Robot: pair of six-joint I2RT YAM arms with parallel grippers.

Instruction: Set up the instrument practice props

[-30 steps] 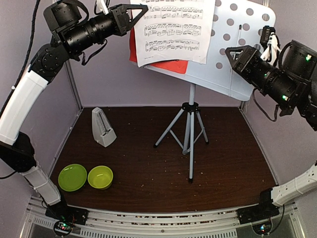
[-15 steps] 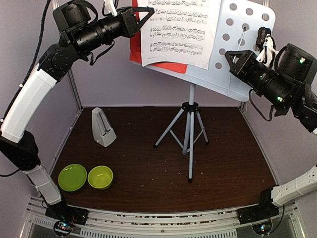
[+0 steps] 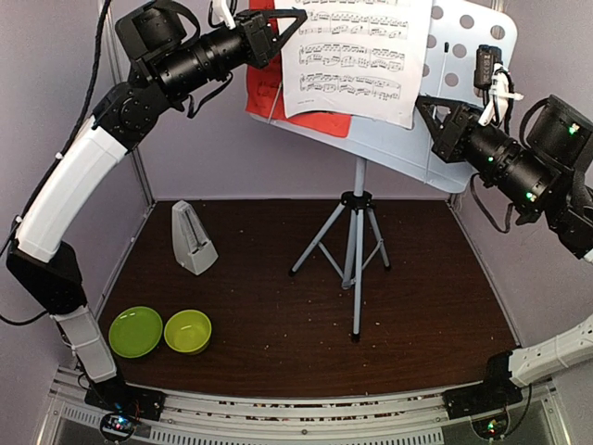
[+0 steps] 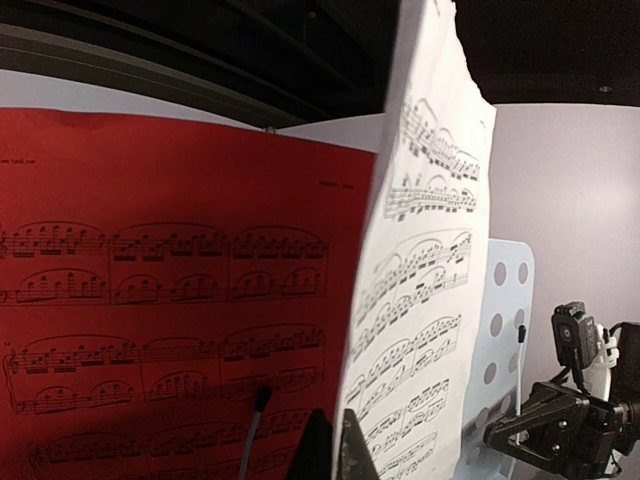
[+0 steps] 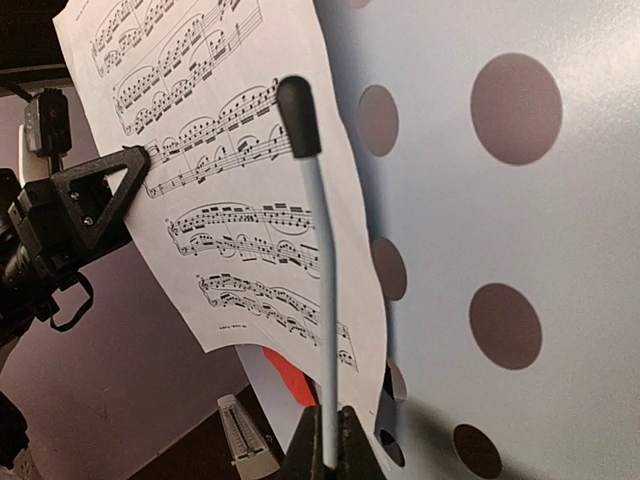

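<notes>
The grey-white music stand has its perforated desk (image 3: 463, 130) at the top on a tripod (image 3: 357, 250). The red sheet (image 3: 264, 88) lies on the desk's left side. My left gripper (image 3: 293, 19) is shut on the left edge of the white sheet (image 3: 357, 56) and holds it over the desk, overlapping the red one. In the left wrist view the jaws (image 4: 340, 450) pinch the white sheet (image 4: 420, 300) beside the red sheet (image 4: 150, 300). My right gripper (image 3: 429, 104) is shut on the desk's thin page-holder rod (image 5: 322, 300). The whitish metronome (image 3: 193, 238) stands on the floor at left.
Two lime-green bowls (image 3: 135, 331) (image 3: 187, 331) sit at the front left of the dark brown table (image 3: 417, 315). Grey walls close in the left, back and right sides. A second black-tipped rod (image 4: 253, 430) lies over the red sheet.
My left gripper has carried the white sheet to the right across the desk. My right gripper has closed on the desk's thin rod, near the sheet's right edge.
</notes>
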